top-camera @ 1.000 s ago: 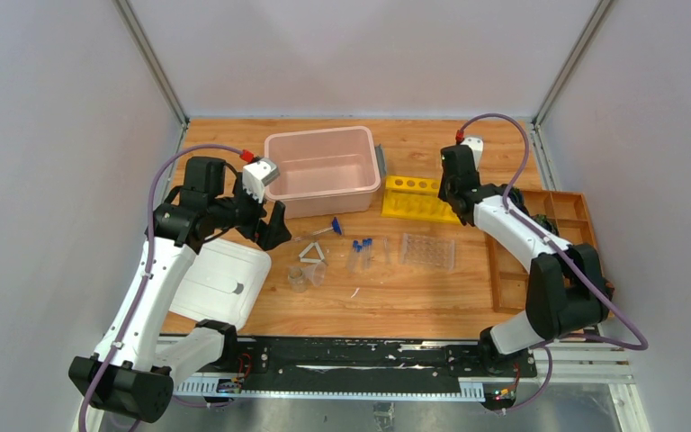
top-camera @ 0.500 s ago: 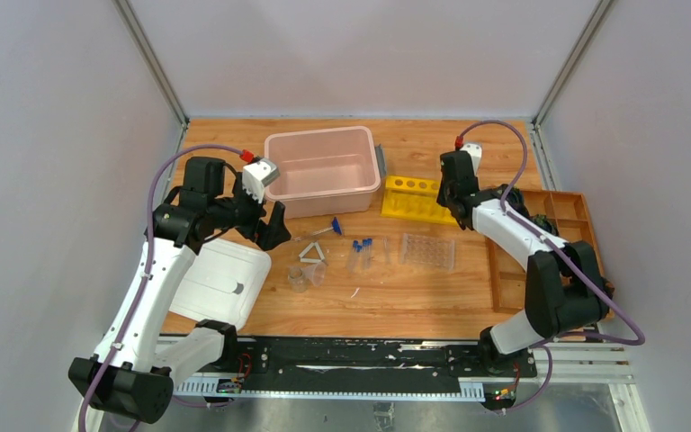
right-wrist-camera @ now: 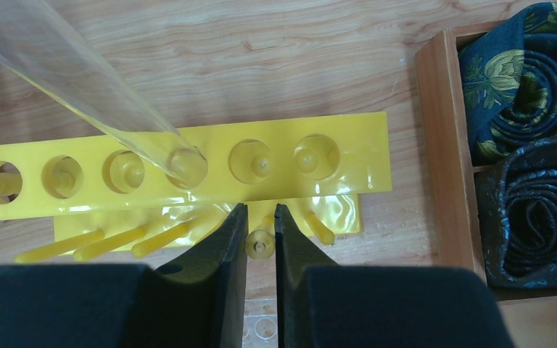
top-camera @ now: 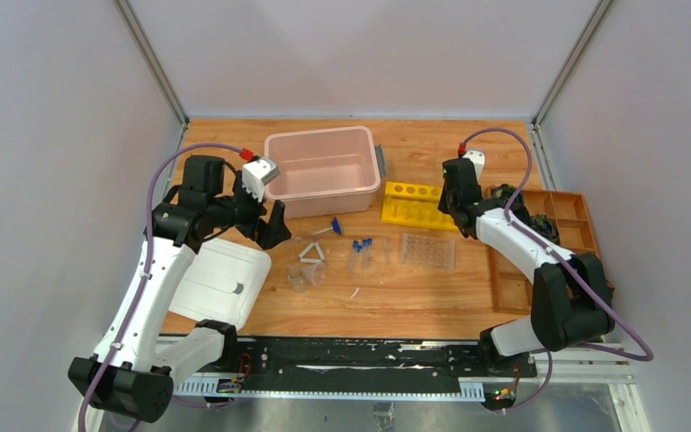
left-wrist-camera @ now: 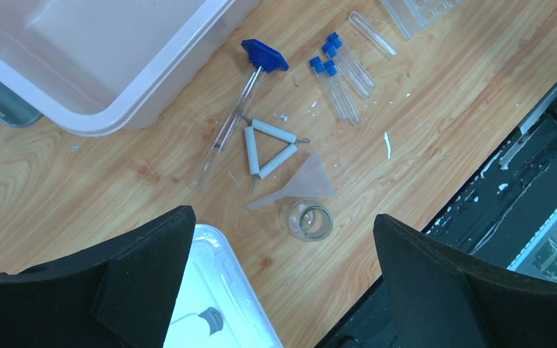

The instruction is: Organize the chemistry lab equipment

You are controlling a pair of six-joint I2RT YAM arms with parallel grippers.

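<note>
Yellow rack [right-wrist-camera: 217,163] is where the change lies: over the last second it has shifted a little in the top view, its right end coming toward the arms' bases, and the right gripper [right-wrist-camera: 260,212] has travelled with it. The fingers are pinched narrow on one of the rack's pegs [right-wrist-camera: 260,243] and seem to be dragging the rack by it (the contact looks firm, though the wrist view is tight). One clear tube [right-wrist-camera: 80,80] leans in the rack's fourth hole from the left. My reading is that the rack is being repositioned, with most of the sorting still ahead. Nothing else differs from the earlier frame. The blue-capped tubes [left-wrist-camera: 337,90], the blue-tipped rod [left-wrist-camera: 228,130], the white triangle [left-wrist-camera: 250,150] and the clear cup [left-wrist-camera: 306,220] lie loose to the left of the rack on its near side. The clear rack [top-camera: 427,250] sits just in front of it. The left gripper [left-wrist-camera: 279,225] hangs over those loose pieces, well left of the rack, spread to its widest and empty. A pink tub [top-camera: 333,203] stands just left of the rack, and a wooden tray [right-wrist-camera: 435,145] of dark rolls [right-wrist-camera: 529,65] is to its right.
</note>
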